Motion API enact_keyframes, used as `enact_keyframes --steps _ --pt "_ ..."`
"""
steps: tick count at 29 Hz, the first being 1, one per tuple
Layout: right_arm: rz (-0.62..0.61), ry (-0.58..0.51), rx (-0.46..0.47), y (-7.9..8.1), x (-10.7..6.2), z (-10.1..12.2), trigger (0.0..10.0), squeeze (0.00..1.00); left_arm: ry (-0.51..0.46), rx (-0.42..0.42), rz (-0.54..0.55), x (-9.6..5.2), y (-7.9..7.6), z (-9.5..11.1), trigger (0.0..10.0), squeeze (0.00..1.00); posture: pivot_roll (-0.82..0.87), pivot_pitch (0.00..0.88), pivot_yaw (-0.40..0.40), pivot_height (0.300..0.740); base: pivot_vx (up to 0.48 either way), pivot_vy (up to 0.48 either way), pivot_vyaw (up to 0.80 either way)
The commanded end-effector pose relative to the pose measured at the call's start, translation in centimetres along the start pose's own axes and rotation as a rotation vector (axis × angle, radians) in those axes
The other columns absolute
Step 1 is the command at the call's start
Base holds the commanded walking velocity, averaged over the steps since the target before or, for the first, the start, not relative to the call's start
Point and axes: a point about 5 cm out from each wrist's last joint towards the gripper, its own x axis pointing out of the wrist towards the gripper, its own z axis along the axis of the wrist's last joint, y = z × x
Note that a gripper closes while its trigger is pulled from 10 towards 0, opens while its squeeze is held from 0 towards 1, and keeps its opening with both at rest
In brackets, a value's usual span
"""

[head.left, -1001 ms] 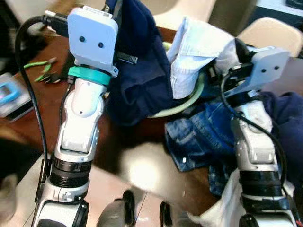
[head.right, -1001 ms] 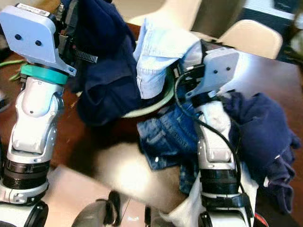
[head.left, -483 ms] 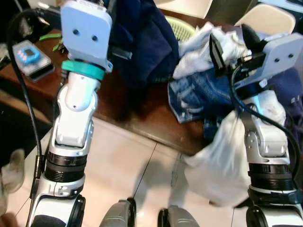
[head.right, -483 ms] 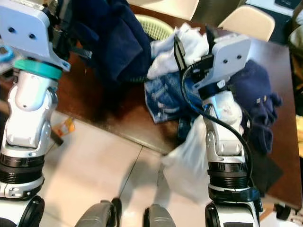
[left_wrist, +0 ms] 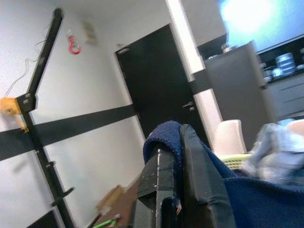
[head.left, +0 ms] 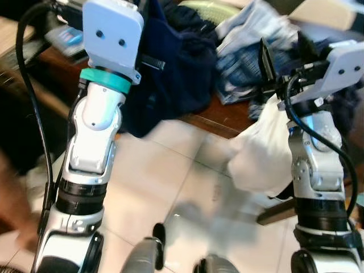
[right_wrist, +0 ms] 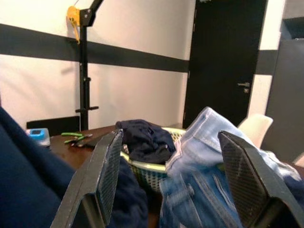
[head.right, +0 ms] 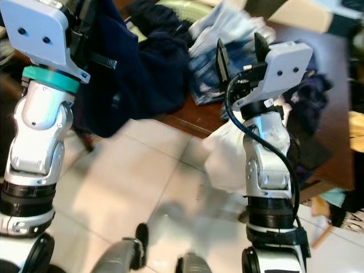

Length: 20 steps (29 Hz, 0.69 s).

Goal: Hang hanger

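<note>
My left gripper (left_wrist: 179,130) is shut on a dark navy garment (head.left: 176,74), which hangs from it down past the table's front edge. The raised left wrist housing (head.left: 111,37) covers those fingers in the eye views. A short black part of the gripper sticks out beside the wrist. My right gripper (head.right: 241,51) is held up open in front of the table, with nothing between its fingers (right_wrist: 102,180). It points toward the clothes pile.
The brown table (head.right: 187,119) carries a green basket (right_wrist: 142,173), blue jeans (head.left: 250,68) and other clothes. White cloth (head.left: 261,153) hangs by my right arm. A black stand (right_wrist: 84,61) rises at the wall, with a red hook (left_wrist: 72,45) above. Tiled floor (head.left: 170,182) lies below.
The camera has backed away from the table, so more floor shows. My right gripper has come out of the light blue clothes and is open. The left still holds the navy garment.
</note>
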Motion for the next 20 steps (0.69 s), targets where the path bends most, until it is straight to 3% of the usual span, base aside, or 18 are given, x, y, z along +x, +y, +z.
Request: enact_keyframes --steps 1,8,10,12,14,16,18,20 --pt "-0.014 -0.002 0.007 -0.2 -0.2 0.0 10.0 0.00 -0.057 -0.004 -0.007 0.3 -0.1 1.0 10.0 0.00 0.00 0.069 0.066 0.740 -0.386 0.000 0.00" --pt "-0.021 0.005 0.008 -0.2 -0.3 -0.2 10.0 0.00 -0.056 -0.008 -0.015 0.3 -0.3 0.9 10.0 0.00 0.00 0.070 0.066 0.740 -0.338 0.000 0.00" --pt "-0.023 0.011 0.010 -0.2 -0.4 -0.3 10.0 0.00 0.002 -0.023 -0.014 0.4 -0.5 0.2 10.0 0.00 0.00 0.070 0.066 0.740 0.000 0.000 0.00" --pt "-0.035 0.036 0.016 -0.2 -0.8 -0.9 10.0 0.00 0.206 -0.214 -0.022 -0.1 -1.3 -2.0 10.0 0.00 -0.01 0.075 0.062 0.740 0.000 0.000 0.00" --pt "-0.035 0.036 0.016 -0.2 -0.8 -0.9 10.0 0.00 0.206 -0.214 -0.022 -0.1 -1.3 -2.0 10.0 0.00 -0.01 0.075 0.062 0.740 0.000 0.000 0.00" --pt "-0.054 0.076 0.027 -0.2 -1.3 -1.8 10.0 0.00 0.387 -0.354 -0.063 -1.2 -2.9 -4.3 10.0 0.00 -0.01 0.075 0.061 0.740 0.000 0.000 0.00" --pt "-0.054 0.076 0.027 -0.2 -1.3 -1.8 10.0 0.00 0.387 -0.354 -0.063 -1.2 -2.9 -4.3 10.0 0.00 -0.01 0.075 0.061 0.740 0.000 0.000 0.00" --pt "-0.064 0.107 0.033 -0.2 -1.7 -2.4 10.0 0.00 0.497 -0.402 -0.079 -2.1 -4.4 -5.8 10.0 0.00 -0.03 0.077 0.056 0.740 0.000 0.000 -0.80"
